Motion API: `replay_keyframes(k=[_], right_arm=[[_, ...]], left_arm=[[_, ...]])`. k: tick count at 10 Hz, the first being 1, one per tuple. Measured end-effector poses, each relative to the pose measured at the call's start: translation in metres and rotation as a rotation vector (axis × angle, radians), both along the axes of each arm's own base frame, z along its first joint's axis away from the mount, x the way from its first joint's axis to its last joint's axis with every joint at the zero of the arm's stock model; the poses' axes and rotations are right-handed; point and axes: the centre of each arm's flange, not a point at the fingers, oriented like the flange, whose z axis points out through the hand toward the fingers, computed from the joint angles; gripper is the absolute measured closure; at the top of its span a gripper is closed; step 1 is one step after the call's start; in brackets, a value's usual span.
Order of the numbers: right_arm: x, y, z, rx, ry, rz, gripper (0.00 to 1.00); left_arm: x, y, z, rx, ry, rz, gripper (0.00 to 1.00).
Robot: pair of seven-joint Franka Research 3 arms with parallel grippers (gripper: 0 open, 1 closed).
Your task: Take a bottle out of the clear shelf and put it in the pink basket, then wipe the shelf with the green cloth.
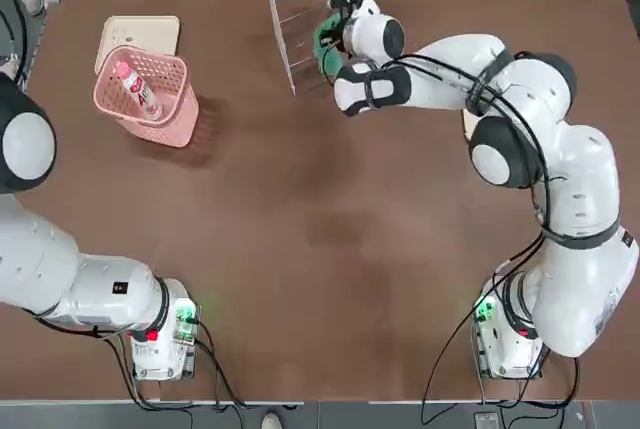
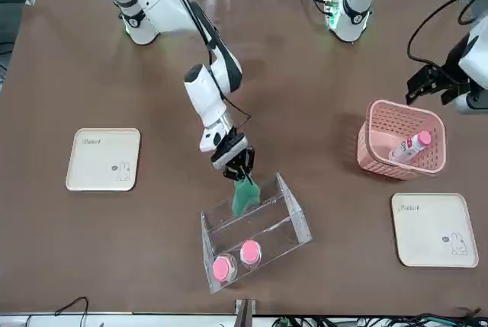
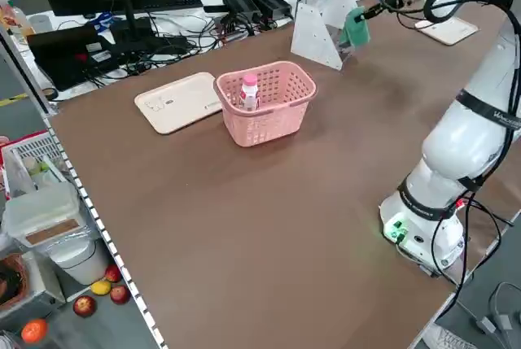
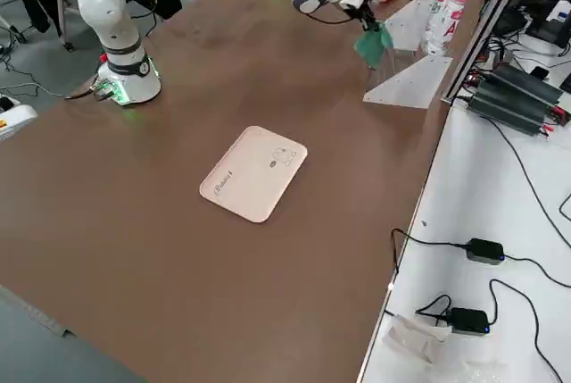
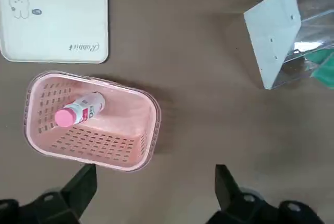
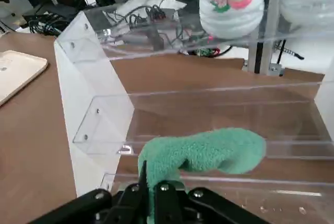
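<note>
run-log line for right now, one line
right end effector: shut on cloth, at shelf | left end effector: open, near basket | bottle: in basket

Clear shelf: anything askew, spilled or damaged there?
Clear shelf sits at an angle to the table edge; no damage seen. Droplet-like specks show on its lowest tier, near the green cloth; can't tell whether spilled liquid.

In the top view, the left arm (image 1: 75, 284) is cut off by the picture's edge. In the right wrist view, the upper bottles (image 6: 232, 4) lose their caps beyond the frame.
</note>
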Motion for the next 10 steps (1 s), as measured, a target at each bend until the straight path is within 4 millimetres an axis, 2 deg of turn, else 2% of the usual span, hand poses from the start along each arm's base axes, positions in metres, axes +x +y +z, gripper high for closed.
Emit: replay_keyframes(k=[2,3,6,10], right_arm=[[0.014,-0.005,0.012,0.015,-0.027,-0.017,0.96],[0.017,-0.008,0.006,0.013,-0.033,-0.024,0.96],[0.016,-0.010,-0.030,-0.007,-0.038,-0.031,0.96],[0.012,-0.007,-0.040,-0.006,-0.045,-0.031,0.96]], left_arm=[[0.000,-0.005,0.000,-0.001,0.001,-0.009,0.00],[-0.001,-0.006,0.000,-0.001,0.001,-0.011,0.00],[0.000,-0.002,0.000,-0.001,0.001,-0.004,0.00],[0.000,0.001,0.000,-0.001,0.001,0.002,0.00]])
